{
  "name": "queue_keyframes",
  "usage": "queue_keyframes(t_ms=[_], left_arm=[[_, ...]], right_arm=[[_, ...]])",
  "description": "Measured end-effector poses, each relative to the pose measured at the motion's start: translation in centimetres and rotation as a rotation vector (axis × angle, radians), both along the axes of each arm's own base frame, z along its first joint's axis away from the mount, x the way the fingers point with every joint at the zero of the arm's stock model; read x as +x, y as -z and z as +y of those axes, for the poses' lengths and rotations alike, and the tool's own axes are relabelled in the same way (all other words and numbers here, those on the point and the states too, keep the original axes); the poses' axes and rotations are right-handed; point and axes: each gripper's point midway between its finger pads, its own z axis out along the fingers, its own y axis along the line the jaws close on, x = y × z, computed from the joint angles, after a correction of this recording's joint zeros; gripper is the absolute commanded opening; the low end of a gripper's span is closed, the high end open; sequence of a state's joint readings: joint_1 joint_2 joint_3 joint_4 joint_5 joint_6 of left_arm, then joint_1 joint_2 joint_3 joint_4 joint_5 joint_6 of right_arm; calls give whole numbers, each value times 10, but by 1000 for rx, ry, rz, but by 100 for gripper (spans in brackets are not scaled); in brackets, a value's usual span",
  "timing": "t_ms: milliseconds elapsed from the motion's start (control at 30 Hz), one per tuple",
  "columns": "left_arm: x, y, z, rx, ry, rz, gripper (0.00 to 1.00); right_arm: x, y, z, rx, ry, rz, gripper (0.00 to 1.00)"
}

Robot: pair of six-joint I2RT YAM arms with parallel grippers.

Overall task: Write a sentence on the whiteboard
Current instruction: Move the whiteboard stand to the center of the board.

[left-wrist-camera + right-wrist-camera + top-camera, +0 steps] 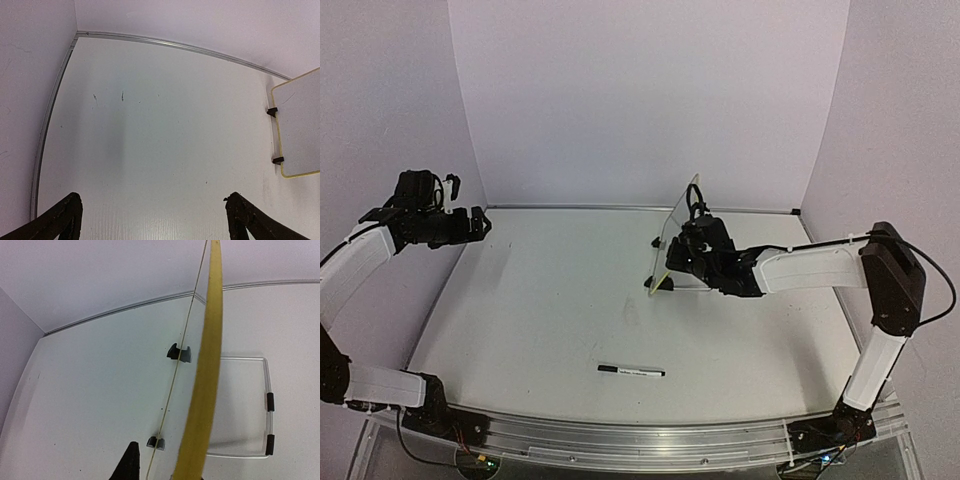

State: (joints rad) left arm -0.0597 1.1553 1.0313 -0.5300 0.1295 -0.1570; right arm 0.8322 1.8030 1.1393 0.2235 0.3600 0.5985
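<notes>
Right pincer point(688, 247) reaches the upright whiteboard point(681, 213); left pincer point(480, 223) hangs raised, spread.

Stood with the left arm point(355, 265) bent up high at the left side, forearm raised, left gripper point(470, 224) aimed inward and slightly down, fingers point(67, 217) spread wide apart. Had the right arm point(815, 265) folded sharply at the elbow, upper link rising from the base, forearm stretched roughly level toward the middle, right gripper point(682, 252) at its end. Showed only one dark finger point(131, 462) in the right wrist view — could not tell whether that grip was closed.
</notes>
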Motion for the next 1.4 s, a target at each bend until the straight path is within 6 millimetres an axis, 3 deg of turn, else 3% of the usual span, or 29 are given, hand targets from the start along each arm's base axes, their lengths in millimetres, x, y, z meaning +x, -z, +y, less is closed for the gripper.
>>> queue_keyframes(t_ms=[100, 467, 700, 833, 1167, 1400], left_arm=[[0, 0, 0, 0, 0, 0, 100], [1, 4, 0, 1, 0, 11, 99], [1, 4, 0, 1, 1, 12, 100], [1, 4, -3, -9, 13, 12, 99], [-2, -4, -23, -127, 78, 8, 99], [-13, -5, -38, -239, 110, 12, 99]], right_arm=[[0, 2, -1, 27, 8, 16, 0], [-11, 8, -4, 118, -52, 42, 0], [-5, 7, -4, 146, -134, 74, 0], [-14, 5, 11, 140, -250, 107, 0], [-59, 4, 66, 143, -661, 182, 0], [-80, 6, 84, 94, -875, 225, 0]])
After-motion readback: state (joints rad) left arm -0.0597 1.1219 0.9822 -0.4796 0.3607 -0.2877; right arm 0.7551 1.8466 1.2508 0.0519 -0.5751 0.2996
